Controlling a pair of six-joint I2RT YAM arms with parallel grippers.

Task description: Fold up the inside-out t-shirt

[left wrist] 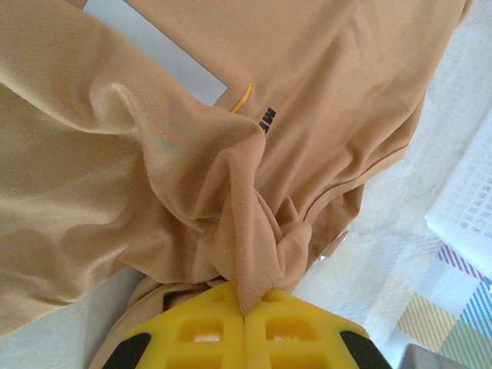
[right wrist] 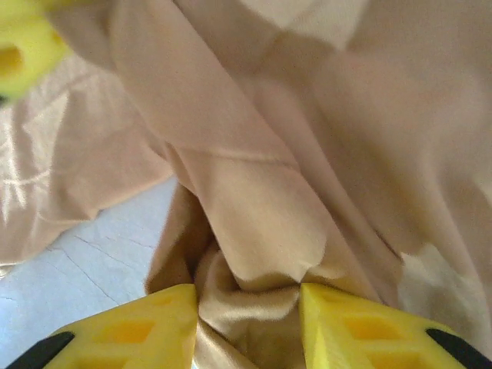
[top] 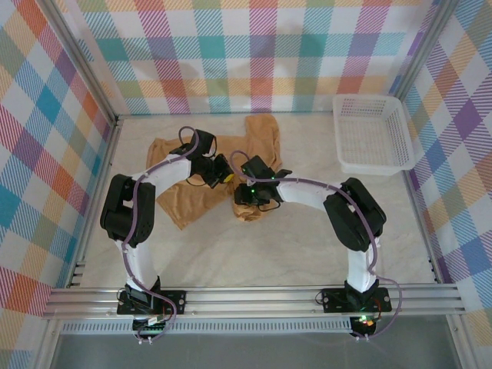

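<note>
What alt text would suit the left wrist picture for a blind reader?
The yellow left gripper pinches a bunched fold of the tan t-shirt, rumpled on a pale table. A white mesh basket edges in at right.

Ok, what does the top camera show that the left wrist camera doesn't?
Top external: the left arm and right arm bent inward over the t-shirt, which lies crumpled mid-table, and the whole basket at the far right corner. Left wrist: up close, the left claw shut on a bunched fold, plus a white tag and a small dark print. Shared: the tan t-shirt and the white mesh basket.
</note>
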